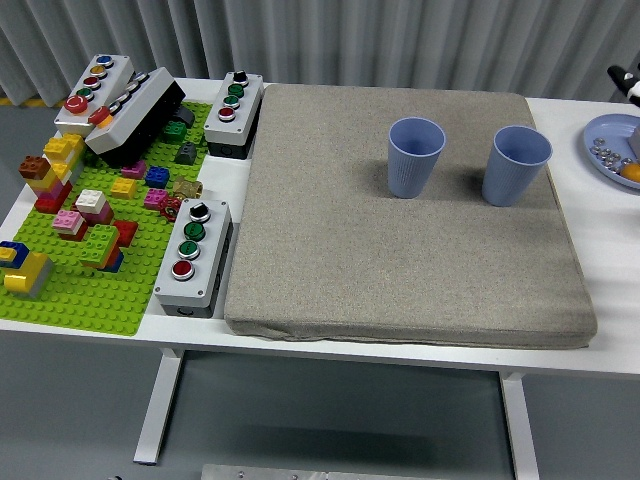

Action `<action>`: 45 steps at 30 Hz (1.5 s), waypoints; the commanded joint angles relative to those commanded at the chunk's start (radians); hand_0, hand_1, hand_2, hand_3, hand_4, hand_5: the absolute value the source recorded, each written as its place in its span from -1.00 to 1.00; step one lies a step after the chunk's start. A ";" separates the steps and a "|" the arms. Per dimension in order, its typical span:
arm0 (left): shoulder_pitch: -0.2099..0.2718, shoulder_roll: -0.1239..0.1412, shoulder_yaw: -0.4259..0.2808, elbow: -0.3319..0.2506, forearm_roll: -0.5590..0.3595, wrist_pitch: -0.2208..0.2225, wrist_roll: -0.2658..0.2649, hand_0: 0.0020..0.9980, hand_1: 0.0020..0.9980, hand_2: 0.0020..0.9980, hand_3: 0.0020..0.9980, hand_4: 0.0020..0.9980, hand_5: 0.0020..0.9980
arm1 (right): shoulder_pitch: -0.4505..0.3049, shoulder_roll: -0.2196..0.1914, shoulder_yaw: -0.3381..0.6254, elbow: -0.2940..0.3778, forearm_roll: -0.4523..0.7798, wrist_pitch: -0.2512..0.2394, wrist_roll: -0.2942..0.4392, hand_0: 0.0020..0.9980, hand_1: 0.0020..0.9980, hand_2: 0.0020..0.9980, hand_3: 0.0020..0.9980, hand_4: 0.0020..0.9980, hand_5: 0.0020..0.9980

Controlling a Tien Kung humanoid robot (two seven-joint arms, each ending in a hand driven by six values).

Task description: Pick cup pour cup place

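left cup (415, 157) upright on mat (400, 260) | right cup (516, 165) upright, apart

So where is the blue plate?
In the head view, the blue plate sits at the table's far right edge, partly cut off by the picture, just right of the right-hand blue cup on the grey mat.

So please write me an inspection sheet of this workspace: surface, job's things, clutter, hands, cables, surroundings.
Surface: white table, mostly covered by a grey mat.
Job's things: left blue cup and right blue cup, both upright on the mat's far part, apart from each other; contents cannot be told.
Clutter: green brick baseplate with coloured bricks at left; several button boxes; blue plate with small items at right edge.
Hands: right hand's fingertips at the top right edge.
Cables: nothing seen.
Surroundings: grey curtain behind the table; grey floor below.
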 joint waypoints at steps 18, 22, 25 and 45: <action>-0.010 -0.005 0.013 0.000 0.008 -0.005 -0.002 0.65 0.68 0.82 0.65 0.26 1.00 | -0.186 0.050 -0.036 0.071 0.015 -0.012 0.026 0.83 0.85 1.00 1.00 0.72 -0.69; -0.013 -0.006 0.025 0.000 0.002 -0.007 -0.004 0.65 0.68 0.82 0.65 0.25 1.00 | -0.204 0.054 -0.050 0.062 0.026 -0.013 0.038 0.83 0.84 1.00 1.00 0.71 -0.69; -0.015 -0.005 0.031 0.000 0.001 -0.009 -0.004 0.65 0.68 0.82 0.65 0.26 1.00 | -0.219 0.058 -0.063 0.046 0.031 -0.014 0.048 0.83 0.83 1.00 1.00 0.70 -0.67; -0.018 0.000 0.062 0.000 -0.011 -0.015 -0.005 0.65 0.67 0.82 0.64 0.26 1.00 | -0.209 0.084 -0.150 -0.067 0.057 -0.026 0.079 0.80 0.81 1.00 0.97 0.67 -0.64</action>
